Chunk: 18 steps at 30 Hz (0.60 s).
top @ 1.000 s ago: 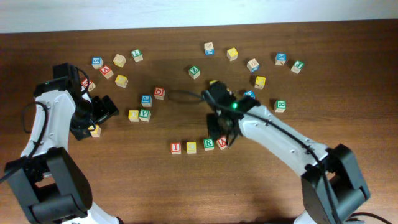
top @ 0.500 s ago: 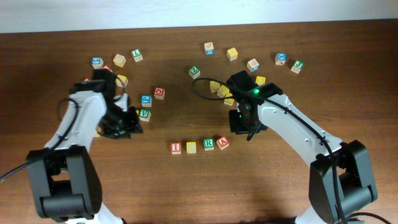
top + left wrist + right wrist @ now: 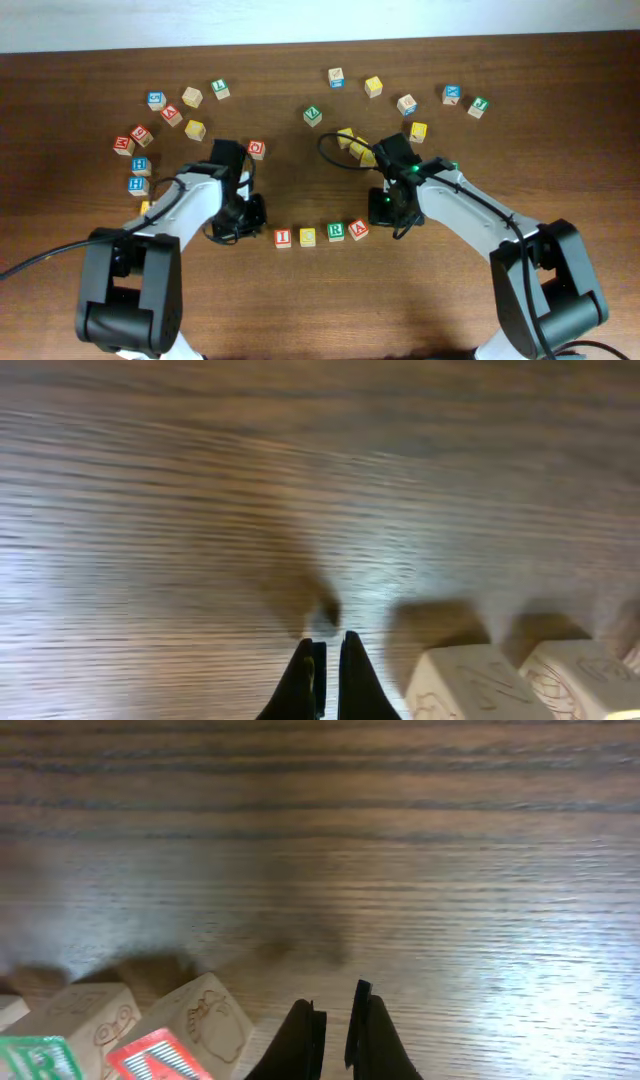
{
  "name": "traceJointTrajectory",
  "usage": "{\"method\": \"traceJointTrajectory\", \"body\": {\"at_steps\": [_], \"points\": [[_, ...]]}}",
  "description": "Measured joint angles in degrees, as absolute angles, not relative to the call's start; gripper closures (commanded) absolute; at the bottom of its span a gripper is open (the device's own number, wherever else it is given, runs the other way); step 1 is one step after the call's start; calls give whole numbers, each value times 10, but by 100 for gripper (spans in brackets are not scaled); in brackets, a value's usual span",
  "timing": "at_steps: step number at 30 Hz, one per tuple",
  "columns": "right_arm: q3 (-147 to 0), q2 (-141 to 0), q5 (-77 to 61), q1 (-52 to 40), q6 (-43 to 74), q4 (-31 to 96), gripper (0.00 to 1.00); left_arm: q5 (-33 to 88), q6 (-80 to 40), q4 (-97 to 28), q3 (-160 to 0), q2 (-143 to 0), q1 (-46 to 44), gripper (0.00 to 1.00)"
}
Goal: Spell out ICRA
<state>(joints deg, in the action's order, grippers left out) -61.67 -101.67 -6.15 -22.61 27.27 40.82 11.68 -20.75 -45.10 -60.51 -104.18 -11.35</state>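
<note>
ICRA row is laid out on the desk (image 3: 450,300), at about 6 o'clock from the middle in the overhead view. It reads left to right: red I cube (image 3: 283,238), yellow C cube (image 3: 308,237), green R cube (image 3: 336,232), red A cube (image 3: 358,229). The yellow face's letter is too small to read from above. The cubes sit with small gaps between them. The line climbs a bit toward the A end, and the A cube is turned slightly off square.

Left jaws, on the left arm (image 3: 190,195), are pinched closed on nothing, low over bare wood at 9 o'clock of the I cube and apart from it. Right jaws, on the right arm (image 3: 450,195), are also closed and empty, at roughly 2 o'clock of the A cube, near but not touching. The right wrist view shows the A cube (image 3: 160,1055) and R cube (image 3: 30,1058) at its lower left corner.

Spare letter cubes (image 3: 195,130) are scattered from 9 to 2 o'clock, well apart from the row.

Judgement: all four letters are placed in order, so the spelling looks done. At most the A cube needs squaring up and the arms pulling away.
</note>
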Motion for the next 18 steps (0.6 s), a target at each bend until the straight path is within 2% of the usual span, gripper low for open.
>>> {"method": "traceJointTrajectory", "body": {"at_steps": [5, 18], "points": [[-603, -1016, -66, -245, 301, 391, 96, 119, -209, -457, -605, -1042, -139, 100], [-590, -1016, -116, -245, 315, 375, 96, 146, -209, -470, -605, -1042, -140, 100]]}}
